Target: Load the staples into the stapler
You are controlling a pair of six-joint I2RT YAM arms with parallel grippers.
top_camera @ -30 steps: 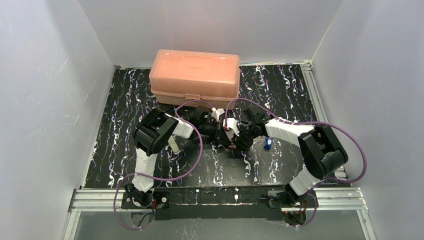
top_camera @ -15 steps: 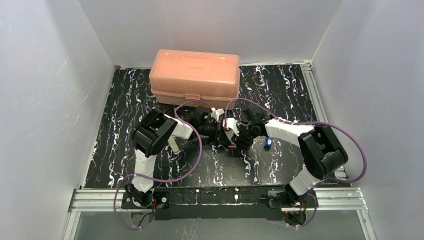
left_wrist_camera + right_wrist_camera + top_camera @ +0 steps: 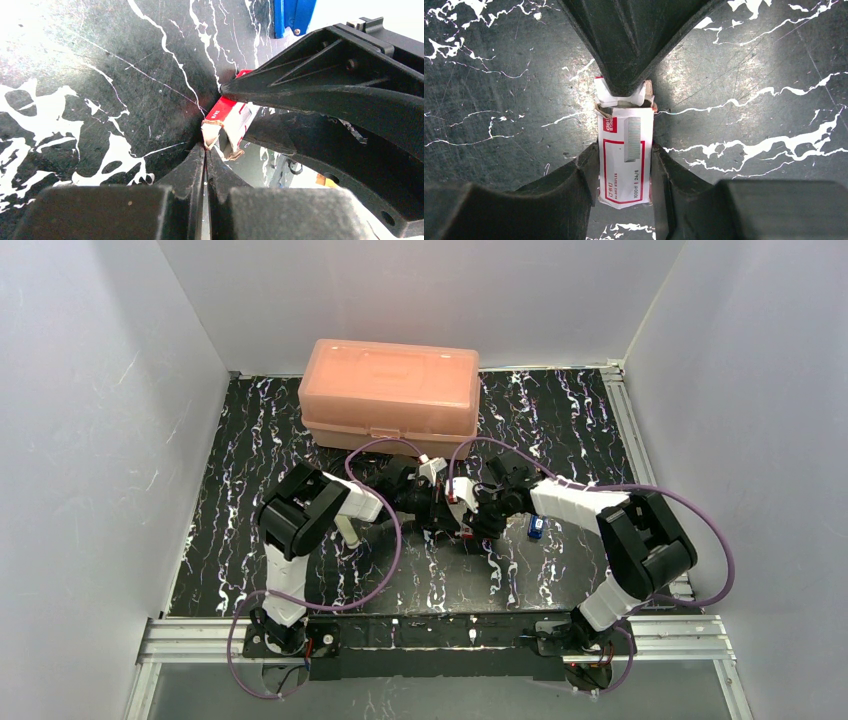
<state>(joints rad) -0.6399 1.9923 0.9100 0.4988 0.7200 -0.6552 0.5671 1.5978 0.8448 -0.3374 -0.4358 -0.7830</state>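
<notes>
The staples box, white with red print, is gripped by its two long sides between my right gripper's fingers, low over the black marbled table. My left gripper is shut on a torn white end flap of the box and reaches in from the far end in the right wrist view. In the top view both grippers meet at mid-table, left and right, with the box between them. A small blue stapler lies just right of the right gripper. No staples show outside the box.
A large orange plastic case stands closed at the back of the table. A pale cream object lies beside the left arm. White walls close in the left, back and right sides. Purple cables loop over both arms.
The left arm's elbow has shifted slightly left and down. Both grippers have stayed together at the box.
</notes>
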